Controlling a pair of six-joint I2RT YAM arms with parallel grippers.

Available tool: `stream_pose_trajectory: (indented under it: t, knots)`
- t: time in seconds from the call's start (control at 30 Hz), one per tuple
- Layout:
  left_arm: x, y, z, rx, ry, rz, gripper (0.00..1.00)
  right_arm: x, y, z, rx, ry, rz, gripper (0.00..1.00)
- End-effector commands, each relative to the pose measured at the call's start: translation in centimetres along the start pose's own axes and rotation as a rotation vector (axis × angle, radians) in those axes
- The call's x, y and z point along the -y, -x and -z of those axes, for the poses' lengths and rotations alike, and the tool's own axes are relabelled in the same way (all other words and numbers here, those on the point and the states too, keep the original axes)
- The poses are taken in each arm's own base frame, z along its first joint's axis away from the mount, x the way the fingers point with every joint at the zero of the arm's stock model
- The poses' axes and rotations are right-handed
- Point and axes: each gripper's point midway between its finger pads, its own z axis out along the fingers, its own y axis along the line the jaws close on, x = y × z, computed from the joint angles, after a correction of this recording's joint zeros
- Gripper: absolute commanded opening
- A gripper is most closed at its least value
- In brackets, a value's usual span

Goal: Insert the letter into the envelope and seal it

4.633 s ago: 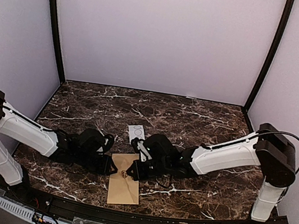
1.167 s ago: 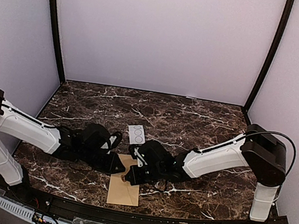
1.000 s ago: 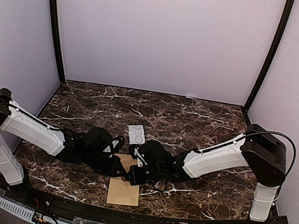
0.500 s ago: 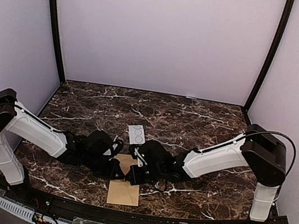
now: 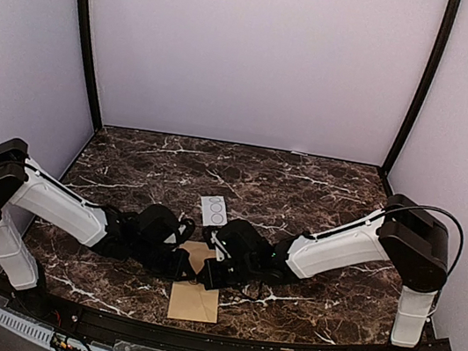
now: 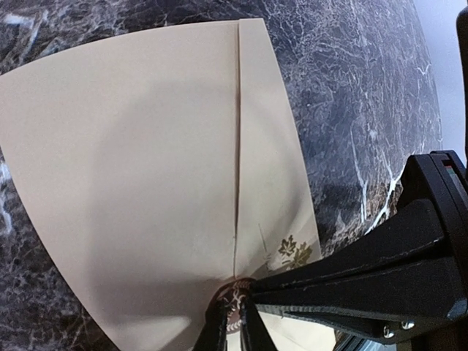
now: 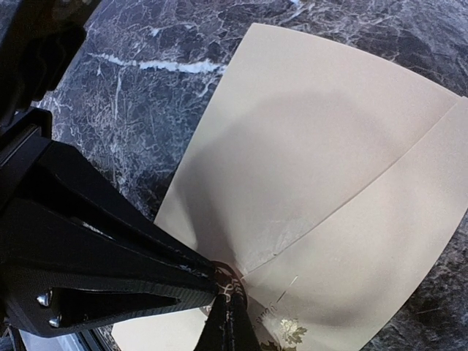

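The tan envelope [image 5: 194,298] lies flat near the table's front edge, its flap folded down [image 6: 146,183] [image 7: 329,183]. A small round dark seal sticker [image 6: 235,291] [image 7: 234,279] sits at the flap's edge, beside a gold leaf print. My left gripper [image 5: 189,264] [image 6: 232,329] has its jaws almost together, tips down on the seal. My right gripper [image 5: 204,270] [image 7: 229,322] is shut, its tips on the same seal from the other side. The two grippers meet tip to tip. The letter is out of view.
A small white sticker card [image 5: 213,211] with circles lies just behind the two grippers. Dark marble table [image 5: 303,187] stretches to the back and sides, closed in by pale walls. Both arms lie low across the front of the table.
The left arm has slid right until its tips meet the right gripper over the envelope. Its jaws have narrowed a little. The right gripper has stayed shut and moved down a little.
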Motion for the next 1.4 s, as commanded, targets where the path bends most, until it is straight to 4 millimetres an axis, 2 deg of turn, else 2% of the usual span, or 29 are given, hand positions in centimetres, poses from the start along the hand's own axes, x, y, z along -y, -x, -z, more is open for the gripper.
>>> stream_pose_trajectory:
  t: [0.0, 0.17, 0.3, 0.5, 0.67, 0.8, 0.9, 1.0, 1.2, 1.23, 1.27, 1.3, 1.33, 1.37]
  knots:
    - [-4.7, -3.1, -1.0, -0.098, 0.213, -0.023, 0.06, 1.9, -2.4, -1.4, -0.08, -0.054, -0.009, 0.0]
    - [-5.0, -3.4, -1.3, -0.112, 0.239, -0.037, 0.0, 1.1, -2.6, -1.7, -0.096, -0.014, -0.006, 0.0]
    - [-5.1, -3.8, -1.4, -0.125, 0.243, -0.039, 0.0, 0.4, -2.7, -1.9, -0.106, 0.031, -0.02, 0.0]
    - [-5.2, -4.1, -1.4, -0.13, 0.242, -0.028, 0.0, 0.4, -3.2, -2.1, -0.132, 0.035, -0.054, 0.0]
    - [-5.5, -3.8, -0.6, -0.096, 0.252, -0.021, 0.0, 1.1, -3.1, -0.9, -0.116, 0.003, -0.092, 0.0]
    - [-5.1, -2.7, 0.9, -0.021, 0.242, -0.015, 0.0, 2.3, -2.6, 0.6, -0.08, -0.033, -0.119, 0.0]
    - [-3.3, -1.1, 2.4, 0.047, 0.187, -0.03, 0.01, 2.3, -2.3, 1.3, -0.068, -0.036, -0.11, 0.0]
    - [-0.9, 0.7, 4.1, 0.113, 0.12, -0.058, 0.11, 0.9, -1.3, 2.2, -0.041, 0.012, -0.074, 0.0]
    - [0.5, 3.9, 7.7, 0.203, 0.079, -0.074, 0.28, -2.7, 2.1, 6.5, 0.083, 0.107, 0.017, 0.0]
    - [0.2, 4.6, 8.1, 0.223, 0.082, -0.066, 0.33, -2.8, 2.8, 7.4, 0.112, 0.097, 0.025, 0.05]
    - [0.3, 5.2, 8.7, 0.244, 0.076, -0.078, 0.36, -2.8, 3.4, 8.2, 0.138, 0.089, 0.031, 0.14]
    - [-0.4, 6.4, 9.2, 0.273, 0.085, -0.062, 0.43, -2.6, 3.9, 8.9, 0.159, 0.077, 0.036, 0.22]
    - [-0.3, 7.1, 9.8, 0.295, 0.082, -0.078, 0.48, -2.3, 4.5, 9.5, 0.179, 0.06, 0.041, 0.37]
    - [-1.0, 8.4, 10.4, 0.33, 0.09, -0.064, 0.58, -1.6, 5.1, 10.1, 0.197, 0.033, 0.042, 0.48]
